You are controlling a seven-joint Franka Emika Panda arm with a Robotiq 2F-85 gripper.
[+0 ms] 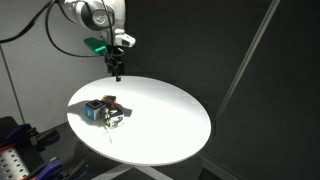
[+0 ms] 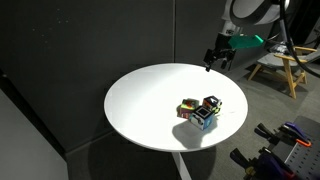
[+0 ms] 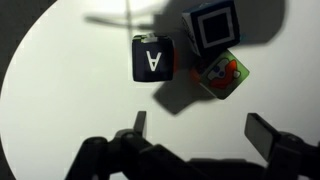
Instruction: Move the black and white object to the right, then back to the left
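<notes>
The black and white object point(image 3: 152, 58) is a dark cube with a white letter A on its face. In the wrist view it lies on the round white table point(image 3: 60, 100). It belongs to a small cluster of blocks seen in both exterior views point(image 1: 104, 110) point(image 2: 200, 110). Beside it are a blue cube with a white face point(image 3: 212, 25) and an orange-red and green piece point(image 3: 222, 75). My gripper point(image 3: 204, 130) is open and empty. It hangs high above the table, well clear of the cluster.
The table point(image 1: 170, 120) stands against dark wall panels. A wooden chair point(image 2: 278, 65) and some equipment point(image 2: 285, 145) stand beyond the table's edge. A rack point(image 1: 15, 150) is beside the table.
</notes>
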